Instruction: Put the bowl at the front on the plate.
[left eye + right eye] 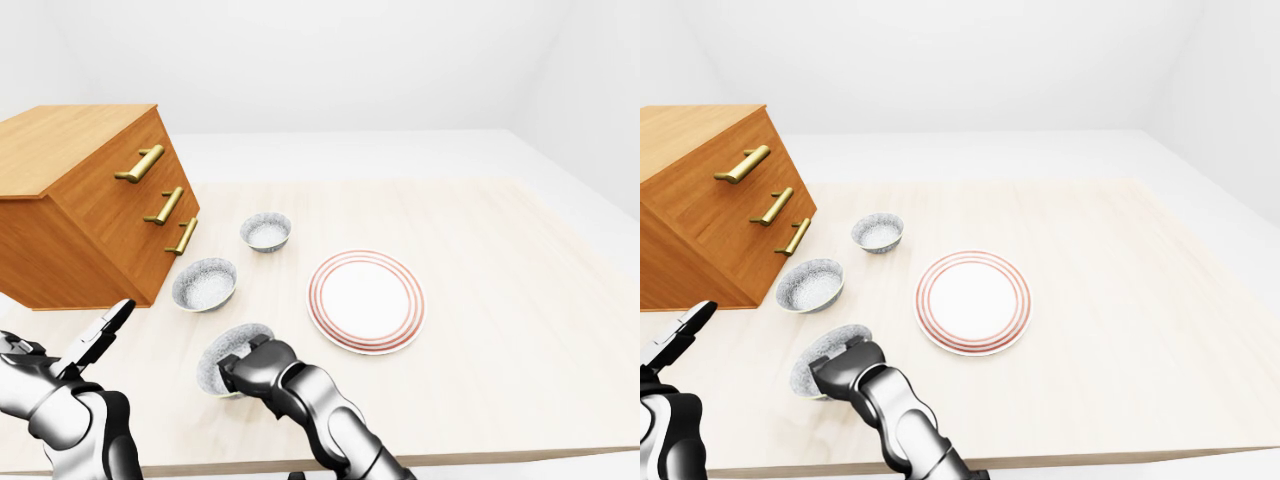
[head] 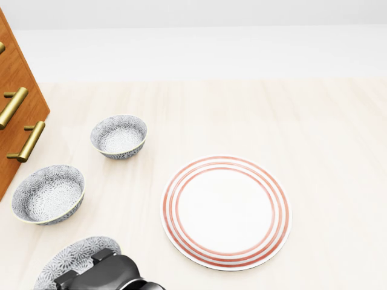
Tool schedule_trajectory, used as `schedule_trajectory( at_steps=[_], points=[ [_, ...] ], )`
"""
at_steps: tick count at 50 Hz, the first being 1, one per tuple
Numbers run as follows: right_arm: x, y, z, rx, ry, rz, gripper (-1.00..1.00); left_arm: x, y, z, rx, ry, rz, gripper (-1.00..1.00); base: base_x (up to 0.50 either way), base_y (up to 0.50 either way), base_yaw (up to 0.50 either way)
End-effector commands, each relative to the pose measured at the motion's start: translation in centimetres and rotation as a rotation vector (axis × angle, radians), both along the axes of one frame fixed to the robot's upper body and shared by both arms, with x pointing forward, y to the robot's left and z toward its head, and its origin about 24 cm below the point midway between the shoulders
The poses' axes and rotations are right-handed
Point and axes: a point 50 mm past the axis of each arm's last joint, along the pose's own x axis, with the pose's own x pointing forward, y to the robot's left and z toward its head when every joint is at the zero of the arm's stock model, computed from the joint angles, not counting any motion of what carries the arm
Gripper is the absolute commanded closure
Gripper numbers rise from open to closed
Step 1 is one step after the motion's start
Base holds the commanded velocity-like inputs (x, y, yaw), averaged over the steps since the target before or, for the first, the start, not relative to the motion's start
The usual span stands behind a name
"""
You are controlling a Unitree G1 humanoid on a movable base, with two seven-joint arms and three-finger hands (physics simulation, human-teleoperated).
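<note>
Grey bowl (image 1: 215,358) beneath right fingers (image 1: 240,372) (rim partly hidden)

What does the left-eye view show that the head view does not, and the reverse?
Left-eye only: the left robot hand, fingers open, touching nothing; the cabinet top; the table near edge. Head only: nothing new, just a closer look down. Both: the plate, far bowl, middle bowl, and the right robot hand over the near bowl.

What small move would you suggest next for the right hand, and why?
Probably close the fingers on the nearest bowl: the right hand sits over its right rim, the grip is unclear, and the empty plate lies to its right.
</note>
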Motion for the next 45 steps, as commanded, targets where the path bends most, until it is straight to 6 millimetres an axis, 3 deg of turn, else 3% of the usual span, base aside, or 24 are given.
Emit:
schedule_trajectory(
  at_steps=[1, 10, 21, 28, 45],
  points=[
    [0.4, -0.6, 2.1, 0.034, -0.097, -0.037, 1.0, 0.0, 0.0, 0.0, 0.001, 0.001, 0.001, -1.0, 0.0, 0.0, 0.0],
    [0.4, -1.3, 2.5, 0.059, -0.102, -0.068, 1.0, 0.3, 0.0, -0.5, -0.007, 0.026, -0.004, -1.0, 0.0, 0.0, 0.0],
    [0.7, -2.0, 5.1, 0.118, -0.198, -0.107, 1.0, 1.5, 0.0, -2.0, -0.041, 0.085, -0.03, -1.0, 0.0, 0.0, 0.0],
    [0.8, -2.5, 4.9, 0.11, -0.2, -0.129, 1.0, 1.6, 0.0, -2.4, -0.051, 0.098, -0.039, -1.0, 0.0, 0.0, 0.0],
    [1.1, -5.3, 7.8, 0.101, -0.384, -0.252, 1.0, 0.4, 0.0, -0.8, -0.021, 0.029, -0.016, -1.0, 0.0, 0.0, 0.0]
  ],
)
